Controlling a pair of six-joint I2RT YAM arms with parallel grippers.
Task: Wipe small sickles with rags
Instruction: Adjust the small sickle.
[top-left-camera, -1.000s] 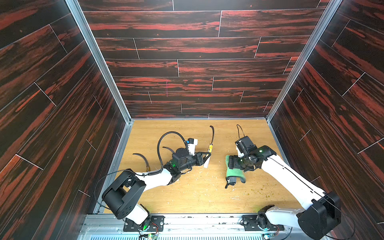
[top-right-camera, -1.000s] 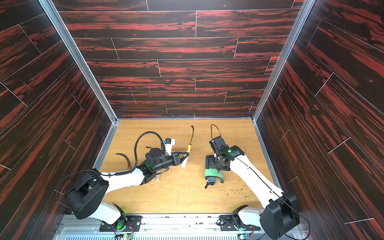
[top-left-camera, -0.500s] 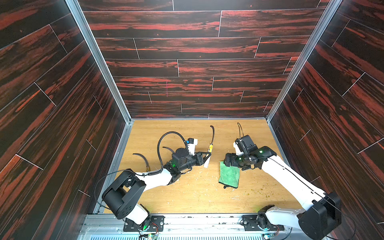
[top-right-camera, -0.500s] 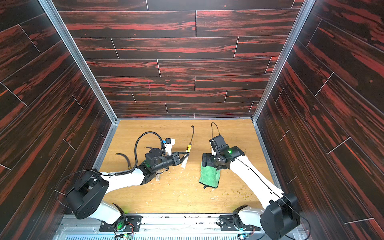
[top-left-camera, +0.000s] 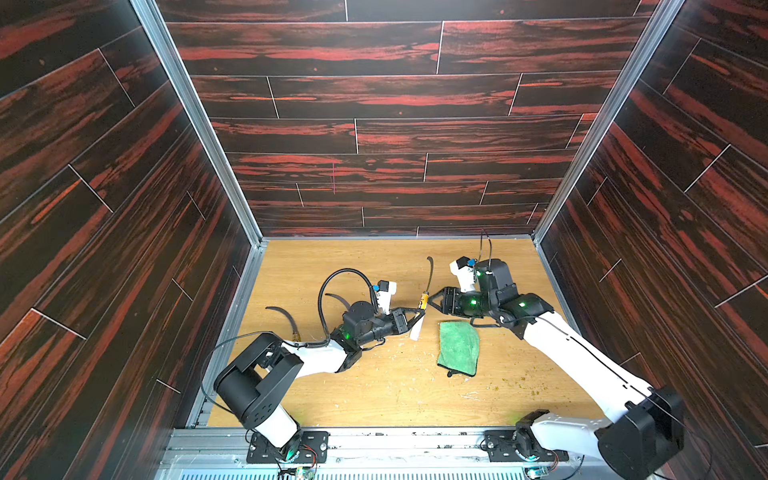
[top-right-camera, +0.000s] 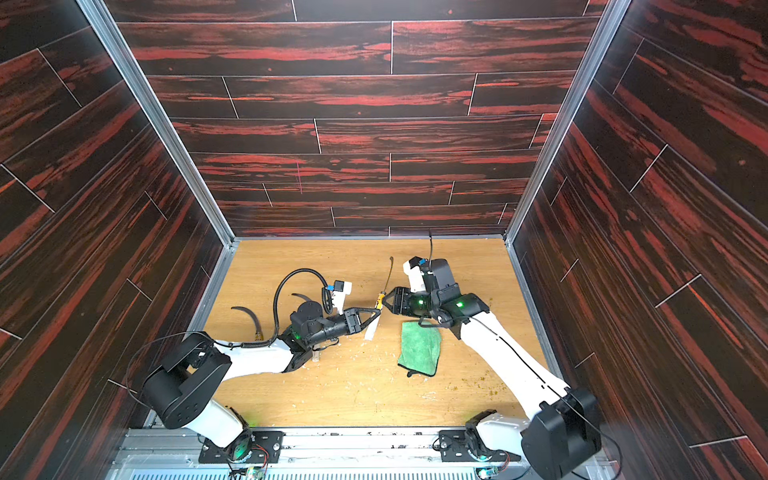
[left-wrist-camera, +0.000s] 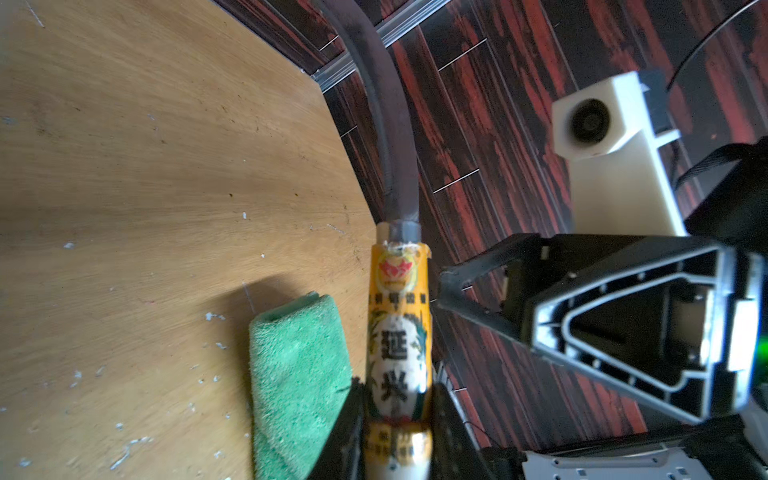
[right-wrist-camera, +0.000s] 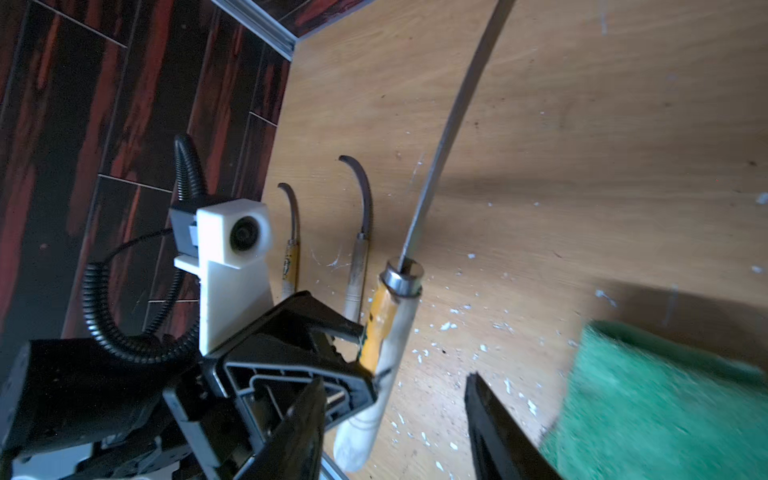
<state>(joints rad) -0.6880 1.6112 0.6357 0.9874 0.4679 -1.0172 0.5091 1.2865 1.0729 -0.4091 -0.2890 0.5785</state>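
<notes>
- the left gripper (top-left-camera: 417, 319) is pinching the held sickle (right-wrist-camera: 390, 328) by its pale handle, jaws pressed in on the lower part of the yellow label. the blade is pointing up and away toward the back wall.
- the right gripper (top-left-camera: 435, 302) is hovering just beside that label, jaws spread and nothing between them.
- the rag (top-left-camera: 459, 349) is lying flat on the table (top-left-camera: 374, 399) under the right wrist, near the butt of the held handle but apart from it.
- a spare sickle (right-wrist-camera: 293, 245) and a second spare sickle (right-wrist-camera: 361, 245) are lying side by side on the table beyond the left arm, with no gripper on them.
- the sickle is looking light and stiff. its round handle is the safe place to hold, as the left jaws are doing, and the glossy label is probably slicker than the bare wood.
- the blade is thin and likely sharp on its inner curve, so any sideways push there is probably going to twist the handle in the grip.
- the rag is looking soft, fluffy and limp. it is likely going to sag and fold when lifted, so bunching it mid-cloth, or pinching the near dark edge low against the table, seems the better hold.
</notes>
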